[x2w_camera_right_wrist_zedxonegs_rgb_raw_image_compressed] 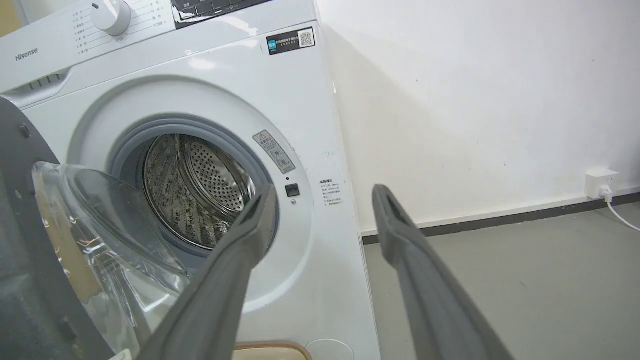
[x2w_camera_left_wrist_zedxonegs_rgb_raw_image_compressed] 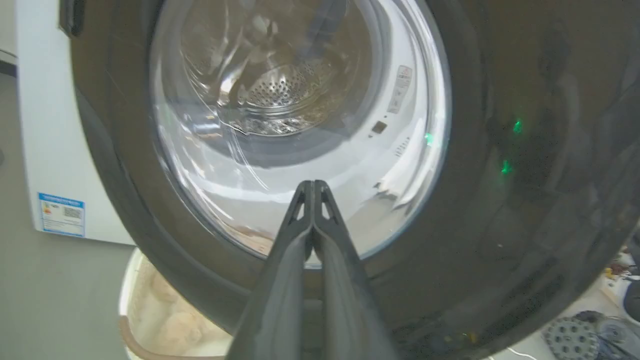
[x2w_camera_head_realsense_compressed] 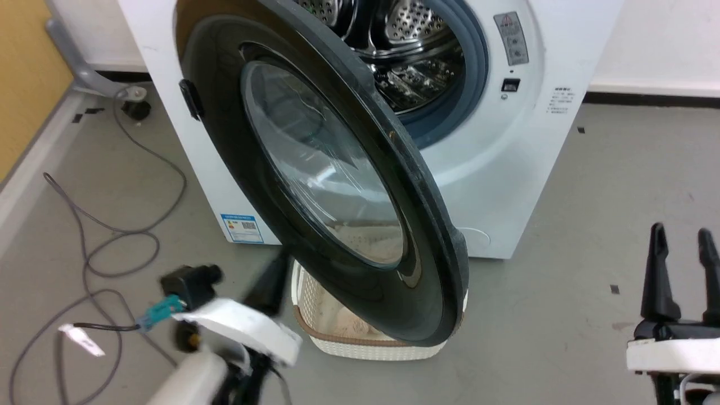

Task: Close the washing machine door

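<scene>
DOOR: washing machine door [x2w_camera_head_realsense_compressed: 320,169] is hanging open | LEFT: your left hand [x2w_camera_left_wrist_zedxonegs_rgb_raw_image_compressed: 314,186], clenched, is pointing at its glass | RIGHT: your right hand [x2w_camera_head_realsense_compressed: 680,232], released, is hovering well apart

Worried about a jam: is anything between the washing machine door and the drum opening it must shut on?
Nothing visible does: the gap between the washing machine door and the drum opening looks open. A white basket sits on the floor under the door's lower edge, apparently below its swing.

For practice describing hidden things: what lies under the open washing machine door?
A white basket with a brown rim, holding something pale; the washing machine door covers most of it.
</scene>
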You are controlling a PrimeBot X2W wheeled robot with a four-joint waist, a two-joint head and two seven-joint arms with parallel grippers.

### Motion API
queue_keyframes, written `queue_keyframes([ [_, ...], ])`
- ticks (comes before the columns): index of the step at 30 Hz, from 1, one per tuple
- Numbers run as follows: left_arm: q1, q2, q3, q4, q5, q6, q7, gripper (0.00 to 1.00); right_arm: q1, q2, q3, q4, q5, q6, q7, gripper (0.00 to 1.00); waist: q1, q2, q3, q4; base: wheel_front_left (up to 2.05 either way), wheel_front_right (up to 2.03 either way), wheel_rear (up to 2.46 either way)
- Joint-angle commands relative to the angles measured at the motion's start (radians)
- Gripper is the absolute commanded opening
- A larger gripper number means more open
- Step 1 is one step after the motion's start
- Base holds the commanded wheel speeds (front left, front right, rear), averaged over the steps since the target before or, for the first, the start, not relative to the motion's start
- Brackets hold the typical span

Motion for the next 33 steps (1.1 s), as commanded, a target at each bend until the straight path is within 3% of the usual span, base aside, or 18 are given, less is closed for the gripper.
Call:
queue_keyframes([
  [1,-0.021,-0.001,0.036,-0.004,0.065,0.037,-0.006,0.0,-0.022,0.001,-0.005,-0.01,-0.007,0.001,-0.004,1.0,0.0001,-0.0001,-0.008,0.008,0.0,0.0,0.0],
  [6,0.026,-0.016,0.209,-0.119,0.407,0.18,-0.007,0.0,-0.052,0.001,-0.019,-0.045,-0.026,0.001,-0.004,1.0,0.0001,-0.0001,-0.023,0.025,0.0,0.0,0.0],
  [11,0.106,-0.023,0.312,-0.226,0.635,0.267,-0.008,0.0,-0.09,0.001,-0.022,-0.087,-0.039,0.001,-0.004,1.0,0.0001,-0.0001,-0.033,0.042,0.0,0.0,0.0],
  [12,0.124,-0.028,0.323,-0.241,0.658,0.276,-0.008,0.35,-0.099,0.001,-0.022,-0.094,-0.028,0.001,-0.004,1.0,0.0001,-0.0001,-0.035,0.046,0.0,0.0,0.0],
  [13,0.141,-0.031,0.333,-0.256,0.679,0.282,-0.008,1.0,-0.109,0.001,-0.018,-0.103,-0.02,0.001,-0.004,1.0,0.0001,-0.0001,-0.036,0.05,0.0,0.0,0.0],
  [17,0.203,-0.045,0.356,-0.287,0.729,0.281,-0.008,1.0,-0.147,0.001,0.026,-0.152,-0.007,0.001,-0.004,1.0,0.0001,-0.0001,-0.038,0.067,0.0,0.0,0.0],
  [18,0.217,-0.049,0.361,-0.292,0.738,0.28,-0.008,1.0,-0.157,0.001,0.036,-0.164,0.005,0.001,-0.004,0.48,0.0001,-0.0001,-0.039,0.071,0.0,0.0,0.0],
  [20,0.243,-0.062,0.375,-0.303,0.749,0.274,-0.008,1.0,-0.176,0.001,0.06,-0.184,0.04,0.001,-0.004,0.0,0.0001,-0.0001,-0.04,0.078,0.0,0.0,0.0],
  [29,0.313,-0.111,0.411,-0.304,0.8,0.236,-0.008,1.0,-0.237,-0.002,0.252,-0.307,0.101,0.001,-0.004,0.0,0.0001,-0.0001,-0.036,0.114,0.0,0.0,0.0],
  [33,0.319,-0.134,0.429,-0.293,0.81,0.215,-0.008,1.0,-0.252,-0.054,0.395,-0.347,0.149,0.001,-0.004,0.0,0.0001,-0.0001,-0.033,0.124,0.0,0.0,0.0],
])
